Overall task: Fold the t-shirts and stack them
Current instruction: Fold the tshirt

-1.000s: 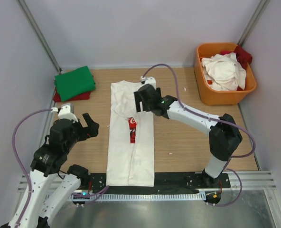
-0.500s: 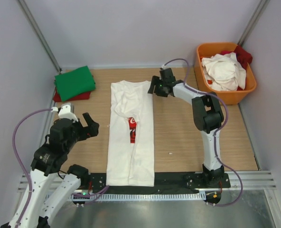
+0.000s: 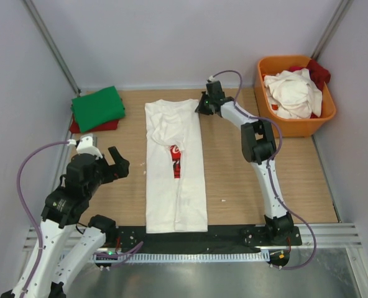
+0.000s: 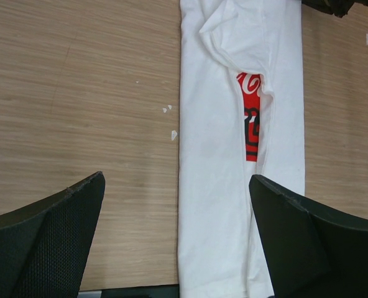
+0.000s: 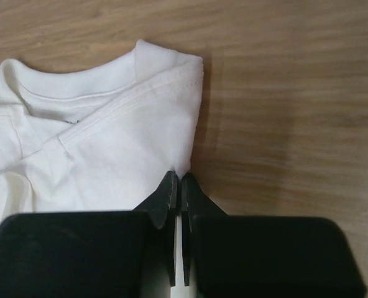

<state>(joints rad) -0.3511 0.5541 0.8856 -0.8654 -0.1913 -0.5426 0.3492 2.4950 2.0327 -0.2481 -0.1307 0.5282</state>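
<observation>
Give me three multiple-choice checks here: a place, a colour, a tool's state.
1. Where is the green t-shirt?
A) far left corner of the table
B) the table's middle
C) near edge
2. What colour is the print on the white t-shirt?
A) blue
B) red
C) green
3. The right tool is:
A) wide open
B) out of view
C) shut on the white t-shirt's edge
Answers: 1 A, it lies folded by the far left wall; 2 B, red shows between the folds; 3 C, cloth is pinched between its fingers.
</observation>
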